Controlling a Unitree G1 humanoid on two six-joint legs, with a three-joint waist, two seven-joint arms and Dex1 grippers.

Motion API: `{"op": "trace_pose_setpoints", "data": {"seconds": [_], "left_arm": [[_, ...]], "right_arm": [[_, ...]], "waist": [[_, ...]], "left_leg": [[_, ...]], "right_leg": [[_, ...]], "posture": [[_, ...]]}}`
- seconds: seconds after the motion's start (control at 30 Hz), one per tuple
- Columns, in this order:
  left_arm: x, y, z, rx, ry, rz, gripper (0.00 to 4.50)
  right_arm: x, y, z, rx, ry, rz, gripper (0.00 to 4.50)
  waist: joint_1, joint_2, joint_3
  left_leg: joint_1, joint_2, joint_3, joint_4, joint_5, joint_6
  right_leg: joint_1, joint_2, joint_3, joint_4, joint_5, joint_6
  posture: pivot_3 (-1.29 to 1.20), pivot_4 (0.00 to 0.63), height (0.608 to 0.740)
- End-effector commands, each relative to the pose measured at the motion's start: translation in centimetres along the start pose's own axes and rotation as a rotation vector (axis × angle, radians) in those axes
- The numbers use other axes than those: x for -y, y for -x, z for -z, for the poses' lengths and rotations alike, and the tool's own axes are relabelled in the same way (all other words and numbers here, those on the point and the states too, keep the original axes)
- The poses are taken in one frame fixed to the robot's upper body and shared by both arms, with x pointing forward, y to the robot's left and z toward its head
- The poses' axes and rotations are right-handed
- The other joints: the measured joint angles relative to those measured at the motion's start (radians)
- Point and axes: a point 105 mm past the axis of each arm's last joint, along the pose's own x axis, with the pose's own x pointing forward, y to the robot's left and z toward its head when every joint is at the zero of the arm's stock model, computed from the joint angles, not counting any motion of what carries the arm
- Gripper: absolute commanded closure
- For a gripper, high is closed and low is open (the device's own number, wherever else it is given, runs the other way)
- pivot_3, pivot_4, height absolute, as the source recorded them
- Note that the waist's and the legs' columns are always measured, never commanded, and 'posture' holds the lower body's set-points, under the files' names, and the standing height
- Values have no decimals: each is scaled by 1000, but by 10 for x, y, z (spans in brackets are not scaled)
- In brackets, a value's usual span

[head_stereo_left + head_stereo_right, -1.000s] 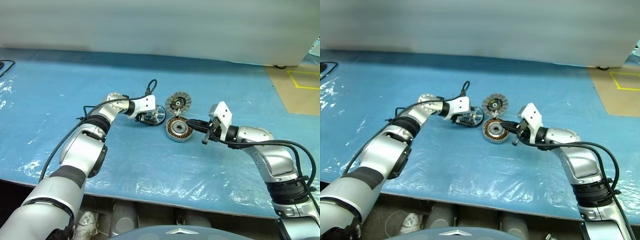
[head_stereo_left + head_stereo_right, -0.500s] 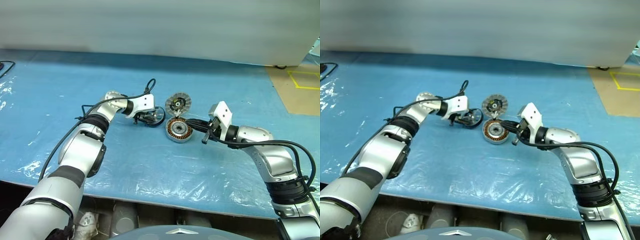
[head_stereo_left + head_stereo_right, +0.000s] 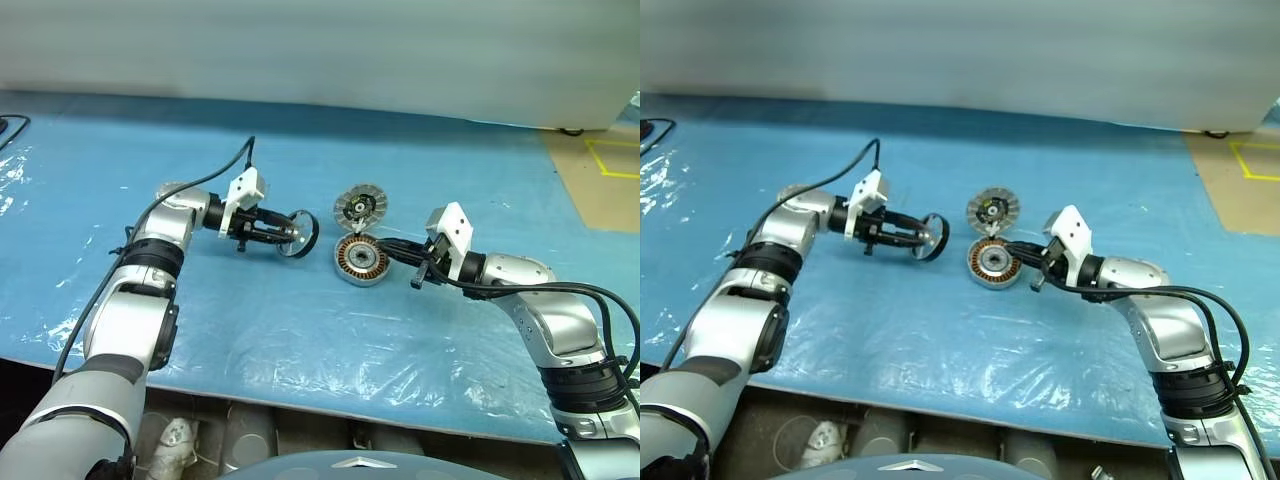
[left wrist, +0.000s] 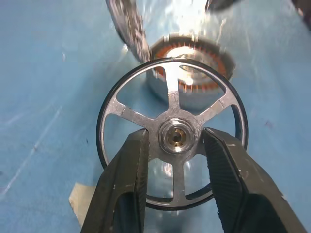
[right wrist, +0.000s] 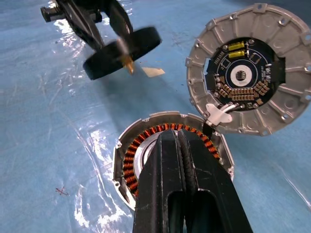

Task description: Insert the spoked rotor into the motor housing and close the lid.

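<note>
We hold the shiny spoked silver rotor (image 4: 172,136) by its hub in our left gripper (image 3: 285,232), clear of the blue mat. Our right gripper (image 5: 181,145), fingers pressed together, steadies the copper-wound silver housing (image 3: 358,260). Insertion remains; the ribbed black-hubbed lid (image 3: 360,207) waits open.

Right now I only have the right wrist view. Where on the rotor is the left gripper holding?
Observer: Left gripper clamps the rotor by its hub, from both sides, between spokes.
Operator: Is it aimed at the housing?
Observer: Roughly. In the left wrist view the housing shows through the upper spokes, beyond the rotor.
Operator: Is the lid lying flat?
Observer: No. The lid stands tilted up just behind the housing.
</note>
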Motion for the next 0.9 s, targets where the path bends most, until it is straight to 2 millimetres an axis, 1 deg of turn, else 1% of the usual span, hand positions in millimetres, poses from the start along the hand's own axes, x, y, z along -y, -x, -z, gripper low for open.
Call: {"op": "trace_pose_setpoints", "data": {"seconds": [0.03,0.2,0.3,0.5,0.63,0.9], "left_arm": [[6,-8,-24,113,-39,-12,2720],[18,-27,-25,152,-23,-6,2720],[19,-37,-25,176,-11,-17,2720],[18,-47,-22,190,11,-34,2720],[17,-55,-15,177,6,-50,2720],[21,-70,-17,211,13,-31,2720]], "right_arm": [[-3,5,-6,18,28,-16,4500],[1,8,0,-3,30,-12,4500],[2,12,5,-17,30,-9,4500],[2,18,12,-28,18,-5,4500],[-1,20,18,-46,16,-10,4500],[-1,19,19,-44,15,-6,4500]], "waist": [[0,0,0],[-7,0,0],[-8,0,0],[-8,0,0],[-8,0,0],[-7,0,0]], "left_leg": [[0,0,0,0,0,0],[0,1,0,1,0,0],[1,0,0,2,0,0],[1,0,0,2,2,3],[1,0,0,2,2,4],[1,0,0,4,2,4]], "right_leg": [[0,0,0,0,0,0],[0,0,0,1,0,0],[0,0,1,1,-2,-3],[0,1,1,1,0,0],[0,1,1,1,0,0],[0,0,1,3,0,0]], "posture": [[0,150,740],[0,150,740],[0,150,740],[0,150,740],[0,150,740],[0,150,740]]}}
